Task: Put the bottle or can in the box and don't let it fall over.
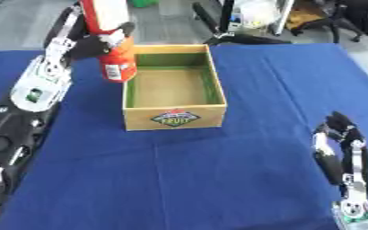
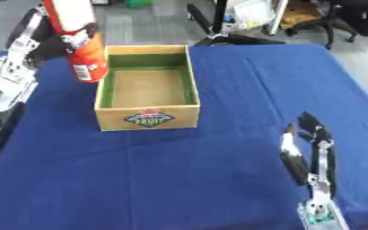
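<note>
Left hand is curling round tall red-orange cylindrical bottle with white label, holding it upright just beside open wooden box's left wall | advice: be clearing the rim, lowering level (no tilting) | right hand is idling, relaxed.

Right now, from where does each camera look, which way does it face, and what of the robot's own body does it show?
Left eye view: in the head, looking down at the blue table; left hand grips a red can beside the box, right hand idle at lower right.
Right eye view: the head's other eye, same downward look; both hands show again.
Shared: one moment, nearly one picture, slightly offset sideways.
</note>
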`<state>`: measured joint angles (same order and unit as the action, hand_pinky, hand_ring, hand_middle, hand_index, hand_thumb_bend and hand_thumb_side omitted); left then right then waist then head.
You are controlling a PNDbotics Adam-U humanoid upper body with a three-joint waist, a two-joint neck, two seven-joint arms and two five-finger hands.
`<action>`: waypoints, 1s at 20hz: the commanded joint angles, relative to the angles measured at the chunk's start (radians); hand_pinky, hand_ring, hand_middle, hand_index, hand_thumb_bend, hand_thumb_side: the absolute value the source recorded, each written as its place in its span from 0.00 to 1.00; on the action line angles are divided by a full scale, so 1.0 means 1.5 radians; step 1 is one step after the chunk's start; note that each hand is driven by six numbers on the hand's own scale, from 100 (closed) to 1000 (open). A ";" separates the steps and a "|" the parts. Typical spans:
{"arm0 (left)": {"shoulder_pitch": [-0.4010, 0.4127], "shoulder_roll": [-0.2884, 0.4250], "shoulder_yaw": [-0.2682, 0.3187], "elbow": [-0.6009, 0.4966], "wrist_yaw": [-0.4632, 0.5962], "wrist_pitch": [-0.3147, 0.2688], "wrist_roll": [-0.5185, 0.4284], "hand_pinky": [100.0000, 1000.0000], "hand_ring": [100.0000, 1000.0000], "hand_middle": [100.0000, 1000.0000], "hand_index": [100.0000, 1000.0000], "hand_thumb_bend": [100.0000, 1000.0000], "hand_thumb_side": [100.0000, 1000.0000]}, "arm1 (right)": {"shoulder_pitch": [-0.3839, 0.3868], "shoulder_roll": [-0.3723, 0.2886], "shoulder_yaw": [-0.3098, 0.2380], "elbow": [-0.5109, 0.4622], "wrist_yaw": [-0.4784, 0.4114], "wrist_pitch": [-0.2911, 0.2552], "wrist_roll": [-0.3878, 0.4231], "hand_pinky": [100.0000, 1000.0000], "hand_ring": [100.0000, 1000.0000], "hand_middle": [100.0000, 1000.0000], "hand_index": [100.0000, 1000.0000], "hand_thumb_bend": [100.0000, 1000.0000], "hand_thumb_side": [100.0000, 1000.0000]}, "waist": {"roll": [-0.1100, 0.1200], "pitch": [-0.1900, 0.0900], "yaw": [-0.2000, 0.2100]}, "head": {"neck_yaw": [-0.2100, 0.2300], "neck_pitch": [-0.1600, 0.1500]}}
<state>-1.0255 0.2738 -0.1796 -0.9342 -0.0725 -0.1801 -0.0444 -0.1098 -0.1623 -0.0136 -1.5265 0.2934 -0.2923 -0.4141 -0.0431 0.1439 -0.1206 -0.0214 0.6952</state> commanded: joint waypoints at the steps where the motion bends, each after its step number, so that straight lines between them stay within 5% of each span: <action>1: -0.034 -0.017 -0.002 0.029 -0.025 -0.017 -0.002 0.23 0.30 0.28 0.64 0.00 0.02 | -0.014 -0.003 0.009 -0.007 -0.007 -0.004 0.011 0.74 0.80 0.73 0.86 0.00 0.48 | -0.002 -0.005 -0.010 | 0.015 -0.014; 11: -0.036 -0.048 0.000 0.090 -0.116 -0.058 0.018 0.30 0.35 0.32 0.66 0.00 0.00 | -0.029 0.004 0.021 -0.008 -0.011 -0.007 0.027 0.74 0.80 0.73 0.85 0.00 0.48 | -0.006 0.005 -0.033 | 0.028 -0.018; 15: -0.031 -0.048 -0.002 0.093 -0.133 -0.068 0.031 0.43 0.43 0.38 0.70 0.00 0.01 | -0.029 0.003 0.020 -0.008 -0.010 -0.007 0.027 0.74 0.80 0.73 0.85 0.00 0.48 | -0.006 0.005 -0.030 | 0.026 -0.017; 16: -0.030 -0.047 -0.003 0.091 -0.138 -0.071 0.031 0.58 0.55 0.52 0.77 0.12 0.11 | -0.028 0.003 0.020 -0.008 -0.010 -0.007 0.027 0.74 0.80 0.73 0.85 0.00 0.48 | -0.006 0.005 -0.030 | 0.026 -0.017; 17: -0.028 -0.046 -0.005 0.090 -0.144 -0.074 0.028 0.59 0.57 0.53 0.77 0.14 0.12 | -0.028 0.003 0.020 -0.008 -0.010 -0.006 0.027 0.74 0.80 0.73 0.85 0.00 0.48 | -0.006 0.005 -0.029 | 0.026 -0.017; 18: -0.027 -0.045 -0.006 0.088 -0.151 -0.078 0.026 0.71 0.72 0.71 0.85 0.43 0.30 | -0.028 0.003 0.019 -0.008 -0.010 -0.006 0.027 0.74 0.80 0.73 0.85 0.00 0.48 | -0.006 0.005 -0.029 | 0.026 -0.016; 19: -0.025 -0.043 -0.005 0.086 -0.159 -0.083 0.024 0.72 0.74 0.73 0.86 0.46 0.32 | -0.028 0.003 0.019 -0.008 -0.009 -0.006 0.027 0.74 0.80 0.73 0.85 0.00 0.48 | -0.006 0.005 -0.028 | 0.025 -0.016; 20: -0.024 -0.042 -0.004 0.085 -0.163 -0.087 0.024 0.81 0.83 0.83 0.91 0.63 0.42 | -0.028 0.003 0.018 -0.008 -0.009 -0.006 0.027 0.74 0.80 0.73 0.85 0.00 0.48 | -0.005 0.004 -0.027 | 0.025 -0.016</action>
<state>-1.0434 0.1951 -0.1876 -0.7849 -0.3048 -0.3003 -0.0078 -0.1438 -0.1461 0.0193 -1.5261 0.2840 -0.3019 -0.3748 -0.0515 0.1631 -0.1621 0.0187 0.6815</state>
